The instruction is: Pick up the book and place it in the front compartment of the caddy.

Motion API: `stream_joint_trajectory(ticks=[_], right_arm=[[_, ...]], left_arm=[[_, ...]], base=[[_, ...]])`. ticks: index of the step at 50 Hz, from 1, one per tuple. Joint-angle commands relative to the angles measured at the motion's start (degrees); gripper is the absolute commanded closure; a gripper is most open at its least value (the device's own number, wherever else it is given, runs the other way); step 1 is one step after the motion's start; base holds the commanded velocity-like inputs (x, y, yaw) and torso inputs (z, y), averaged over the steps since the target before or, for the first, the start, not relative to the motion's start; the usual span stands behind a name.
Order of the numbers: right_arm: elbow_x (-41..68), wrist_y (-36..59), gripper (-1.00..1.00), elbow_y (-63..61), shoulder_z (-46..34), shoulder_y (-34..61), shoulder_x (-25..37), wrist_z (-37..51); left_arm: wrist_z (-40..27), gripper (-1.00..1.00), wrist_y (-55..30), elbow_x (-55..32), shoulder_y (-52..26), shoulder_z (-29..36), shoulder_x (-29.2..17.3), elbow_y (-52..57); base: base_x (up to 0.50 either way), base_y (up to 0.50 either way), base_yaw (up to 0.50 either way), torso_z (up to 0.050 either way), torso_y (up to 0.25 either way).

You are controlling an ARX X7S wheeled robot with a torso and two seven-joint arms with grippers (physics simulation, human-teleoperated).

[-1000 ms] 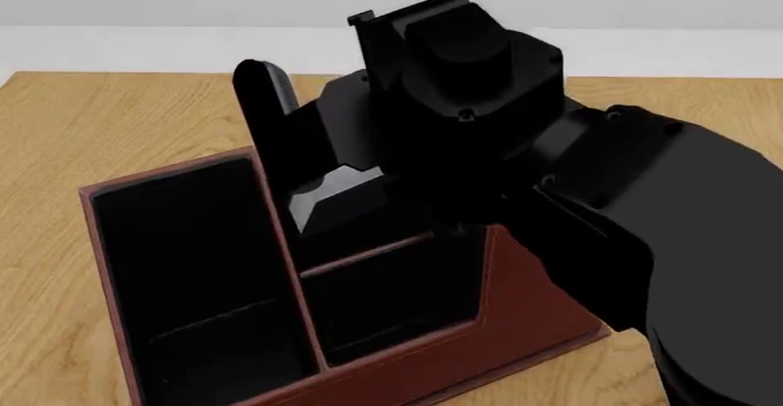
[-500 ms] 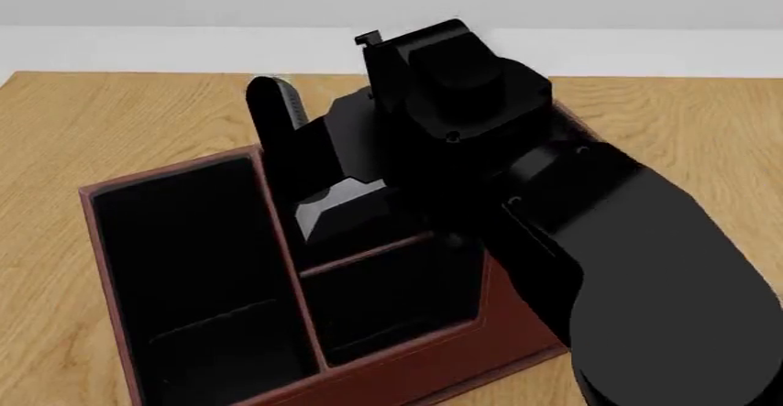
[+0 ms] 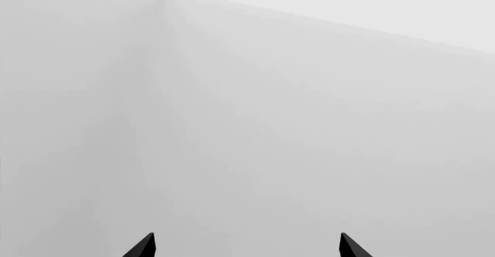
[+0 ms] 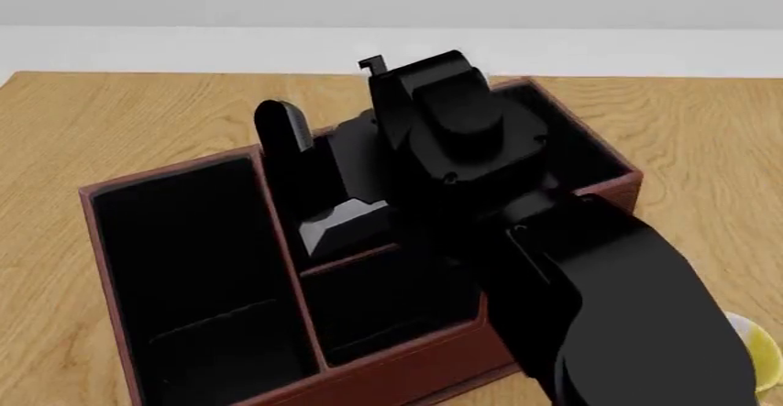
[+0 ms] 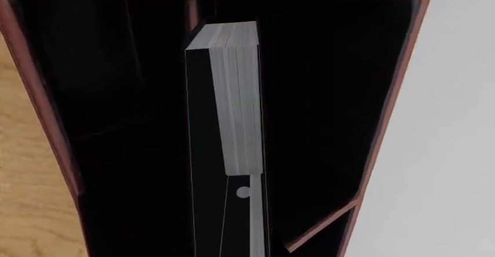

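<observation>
The dark red-brown caddy [image 4: 404,369] sits on the wooden table with its black-lined sections open to the head view. My right gripper [image 4: 321,181] hangs over the middle section, shut on the book [image 4: 347,219]. The book [image 5: 236,94] stands upright, grey page edges showing beside its black cover. Its lower end is inside the half of the middle section behind the low cross divider [image 4: 355,257], the half farther from me. I cannot tell whether this half is the front compartment. My left gripper [image 3: 247,248] is open, facing a blank grey wall.
A white-and-yellow mug [image 4: 761,346] peeks in at the lower right, just beyond my right arm. In the right wrist view the caddy's red-brown rim [image 5: 53,123] borders the book on both sides. Wooden tabletop [image 4: 98,122] spreads around the caddy.
My right arm has come down and toward me, lowering the book deeper into the middle section. The caddy's right end section has come into view behind the arm.
</observation>
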Motion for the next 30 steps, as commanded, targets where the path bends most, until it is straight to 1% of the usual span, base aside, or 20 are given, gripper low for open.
stream_joint_trajectory(ticks=[1, 12, 22, 30], right_arm=[[-6.17, -1.79, 1.00, 1.84, 4.16, -1.51, -0.19, 0.91], [-5.91, -1.84, 1.00, 2.86, 4.29, -2.81, -0.19, 3.57], [-5.88, -1.90, 1.00, 3.57, 4.16, -3.37, -0.19, 6.69], [-6.64, -1.73, 1.00, 3.61, 3.99, -3.64, -0.19, 11.02]], left_arm=[[-0.09, -1.00, 0.62, -0.15, 0.79, -0.70, -0.27, 0.07], [-0.18, -1.00, 1.17, -0.46, 1.63, -1.48, -0.70, 0.23], [-0.21, -1.00, 1.02, 0.24, 0.84, -0.26, -0.53, -0.24], [-0.24, -1.00, 1.01, 0.54, 0.60, 0.25, -0.51, -0.50]], base=[[0.00, 0.00, 0.00, 0.000, 0.000], [0.00, 0.00, 0.00, 0.000, 0.001], [0.00, 0.00, 0.00, 0.001, 0.001], [0.00, 0.00, 0.00, 0.000, 0.001]])
